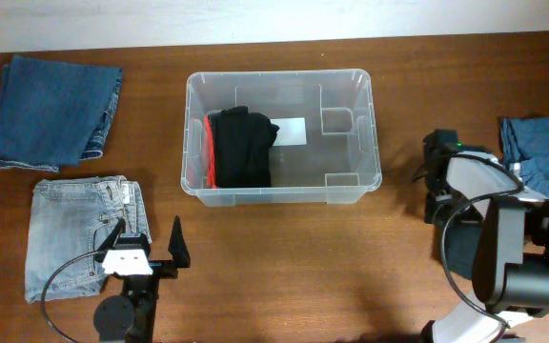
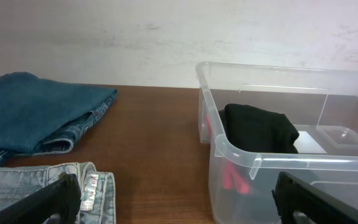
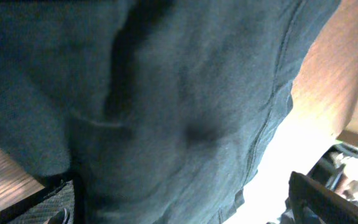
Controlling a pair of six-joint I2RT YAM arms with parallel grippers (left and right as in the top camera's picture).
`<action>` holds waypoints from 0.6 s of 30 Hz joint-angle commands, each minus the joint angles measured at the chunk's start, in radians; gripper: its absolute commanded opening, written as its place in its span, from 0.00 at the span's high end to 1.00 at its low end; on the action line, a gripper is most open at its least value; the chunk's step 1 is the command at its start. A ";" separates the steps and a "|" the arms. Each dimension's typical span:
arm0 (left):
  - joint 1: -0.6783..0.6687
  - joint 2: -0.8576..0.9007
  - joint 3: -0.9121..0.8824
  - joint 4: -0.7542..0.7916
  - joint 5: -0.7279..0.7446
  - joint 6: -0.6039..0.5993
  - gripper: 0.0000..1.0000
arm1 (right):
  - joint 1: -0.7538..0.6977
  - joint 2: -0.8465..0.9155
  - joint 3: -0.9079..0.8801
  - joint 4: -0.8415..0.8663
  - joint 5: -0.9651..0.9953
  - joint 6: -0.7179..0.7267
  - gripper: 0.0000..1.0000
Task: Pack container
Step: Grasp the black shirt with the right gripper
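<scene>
Currently 1 container (image 1: 282,73), 1 black garment (image 1: 241,148) inside, 3 denim pcs (image 1: 55,110) (image 1: 70,238) (image 1: 541,152) outside

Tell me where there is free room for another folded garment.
Inside the container, the right half is bare, between the black garment and the right wall. The wood before the container is free too. Dark jeans and light jeans crowd the left side.

Dark brown wooden table (image 1: 284,257), its grain running left to right, fills nearly the whole overhead view. Along its far edge stands a pale, off-white wall (image 2: 135,37), lightly scuffed and streaked. Illumination is soft and even, with faint shadows.
</scene>
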 commanded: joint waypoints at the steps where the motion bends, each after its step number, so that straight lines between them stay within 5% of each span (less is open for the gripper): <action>1: 0.004 -0.005 -0.002 -0.007 -0.003 0.008 0.01 | -0.081 0.061 -0.024 0.030 -0.100 0.019 0.02; 15: 0.004 -0.005 -0.002 -0.007 -0.003 0.008 0.01 | -0.105 0.109 -0.078 0.151 -0.120 0.016 0.00; 17: 0.004 -0.005 -0.002 -0.007 -0.003 0.008 0.01 | -0.112 0.127 -0.085 0.160 -0.133 0.016 0.08; 18: 0.004 -0.005 -0.002 -0.007 -0.003 0.008 0.01 | -0.117 0.139 -0.086 0.164 -0.150 0.016 0.19</action>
